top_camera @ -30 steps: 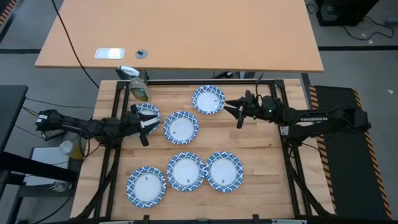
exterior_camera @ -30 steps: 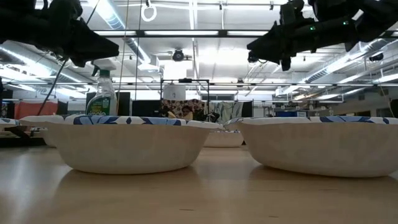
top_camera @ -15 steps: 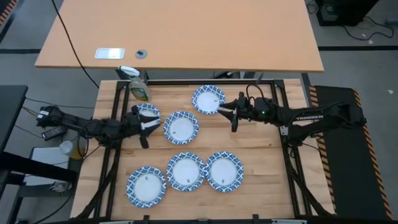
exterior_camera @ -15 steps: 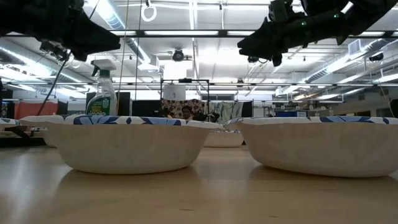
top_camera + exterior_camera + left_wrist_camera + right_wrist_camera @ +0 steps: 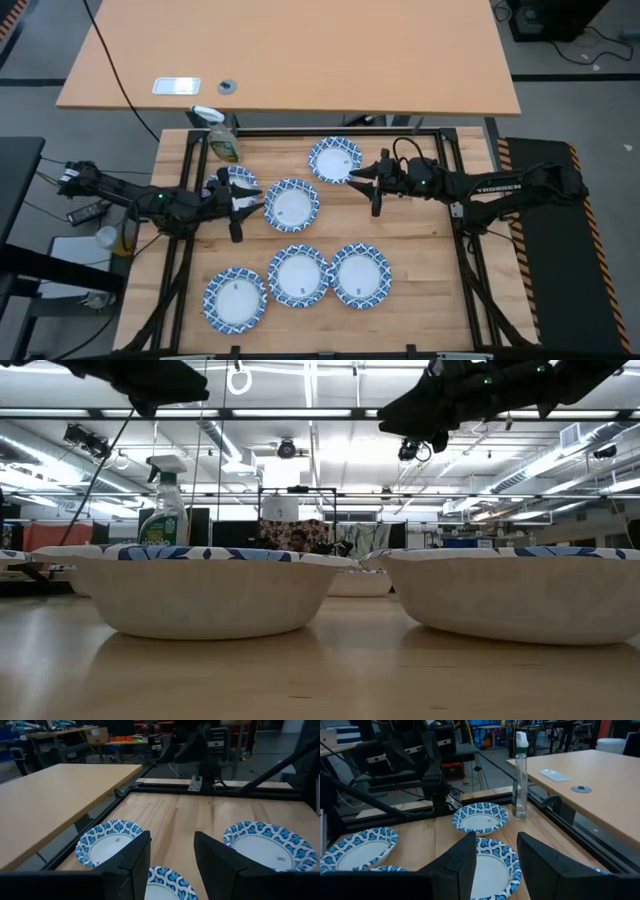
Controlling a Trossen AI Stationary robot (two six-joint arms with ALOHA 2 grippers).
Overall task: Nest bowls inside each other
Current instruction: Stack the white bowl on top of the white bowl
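Note:
Several shallow bowls with white centres and blue-patterned rims rest on their bases on the wooden table: two at the back (image 5: 335, 160) (image 5: 291, 205), a third (image 5: 229, 176) partly hidden under my left arm, and a near group (image 5: 298, 275). My left gripper (image 5: 240, 213) hovers open over the table's left side, next to the middle bowl (image 5: 161, 881). My right gripper (image 5: 365, 190) hovers open to the right of that bowl (image 5: 492, 865), fingers pointing at the table's left. Both hang well above the bowls (image 5: 205, 590) and hold nothing.
A green-yellow spray bottle (image 5: 222, 138) stands at the table's far left corner. A black frame (image 5: 450, 150) rims the table. A larger tan desk (image 5: 300, 50) lies beyond the far edge. Bare wood shows between the back and near bowls.
My left gripper has risen and drifted a little toward the table's right, nearer the middle bowl. My right gripper has moved toward the table's left, closing on the far bowl. No bowl has moved.

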